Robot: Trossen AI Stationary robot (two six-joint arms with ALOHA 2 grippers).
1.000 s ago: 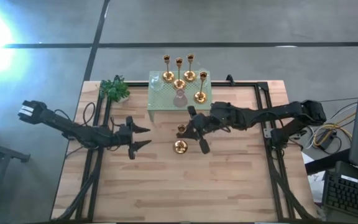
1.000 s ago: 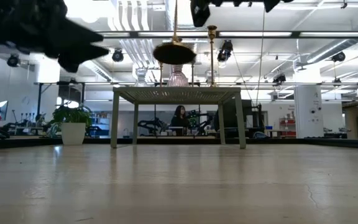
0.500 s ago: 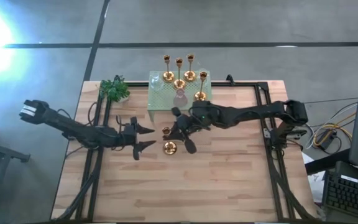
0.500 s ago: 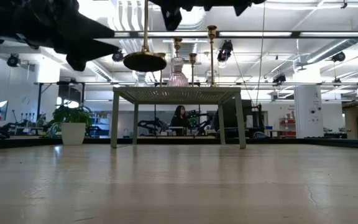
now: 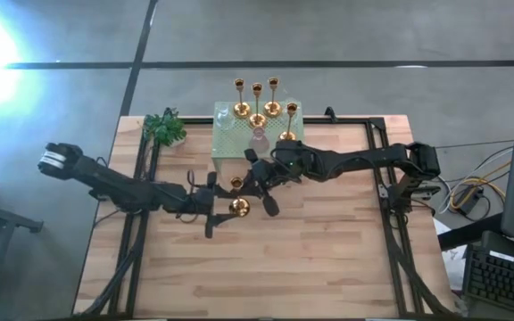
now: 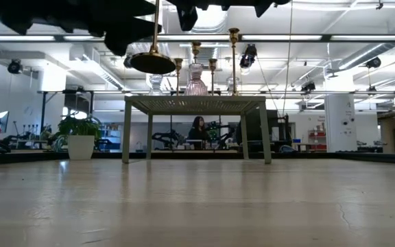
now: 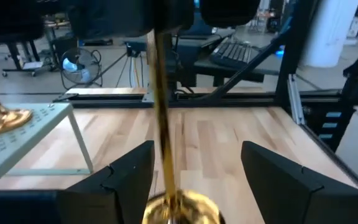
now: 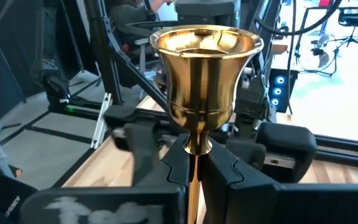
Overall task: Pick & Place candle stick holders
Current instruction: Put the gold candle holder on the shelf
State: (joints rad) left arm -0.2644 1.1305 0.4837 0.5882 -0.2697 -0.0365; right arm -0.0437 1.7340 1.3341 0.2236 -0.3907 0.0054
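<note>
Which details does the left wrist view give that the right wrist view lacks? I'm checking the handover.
Only the left wrist view shows the left gripper open around the thin stem, plus the round base and the pale green perforated stand. Only the right wrist view shows the flared cup and the right gripper shut on the stem just below it. Both show the same shiny gold candlestick holder, held above the wooden table.

Shiny gold candle stick holders (image 5: 257, 105), pale green perforated stand (image 5: 228, 143)

One shiny gold candle stick holder (image 5: 237, 200) hangs upright above the wooden surface (image 5: 328, 259); four more (image 5: 259, 102) stand on the pale green stand (image 5: 227, 143).
</note>
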